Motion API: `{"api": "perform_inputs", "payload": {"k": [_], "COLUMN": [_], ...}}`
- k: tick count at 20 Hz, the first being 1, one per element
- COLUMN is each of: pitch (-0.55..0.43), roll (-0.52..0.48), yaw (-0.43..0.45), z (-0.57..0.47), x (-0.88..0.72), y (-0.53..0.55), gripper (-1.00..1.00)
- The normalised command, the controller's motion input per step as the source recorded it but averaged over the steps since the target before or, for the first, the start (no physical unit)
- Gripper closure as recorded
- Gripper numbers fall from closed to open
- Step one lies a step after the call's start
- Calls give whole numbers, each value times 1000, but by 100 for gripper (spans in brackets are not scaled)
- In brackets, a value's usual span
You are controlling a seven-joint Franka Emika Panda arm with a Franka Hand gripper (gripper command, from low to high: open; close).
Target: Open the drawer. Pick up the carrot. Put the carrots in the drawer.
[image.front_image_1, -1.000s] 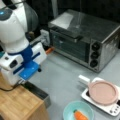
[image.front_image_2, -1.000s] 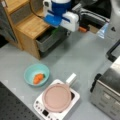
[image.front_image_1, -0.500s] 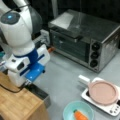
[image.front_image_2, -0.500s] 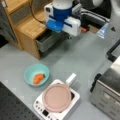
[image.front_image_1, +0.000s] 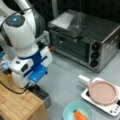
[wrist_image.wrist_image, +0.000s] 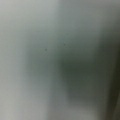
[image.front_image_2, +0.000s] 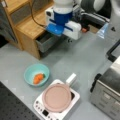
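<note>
- The gripper [image.front_image_2: 67, 37] sits low at the drawer [image.front_image_2: 45, 42] front, which stands slightly out of the wooden cabinet [image.front_image_2: 27, 27], apparently for pulling; jaws hidden, cannot tell their gap
- The carrot [image.front_image_2: 38, 78] lies in the teal bowl [image.front_image_2: 30, 72] on the counter [image.front_image_2: 82, 60], well apart, untouched

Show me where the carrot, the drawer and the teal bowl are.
carrot [image.front_image_2: 38, 78]: a front view, on its orange body.
drawer [image.front_image_2: 46, 43]: a front view, on its grey front panel.
teal bowl [image.front_image_2: 29, 71]: a front view, on its rim.
</note>
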Motion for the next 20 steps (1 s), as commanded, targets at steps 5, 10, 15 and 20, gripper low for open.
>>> {"api": "perform_inputs", "payload": {"k": [5,10,15,20], "pitch": [-89,-72,-83,-88], "roll": [42,51,53,66], "yaw": [-92,-138,-173,-175], "z": [-50,7,-33,-77], "x": [-134,-203,-173,-91], "y": [277,476,496,362], "gripper": [-100,-100,-100,-100]}}
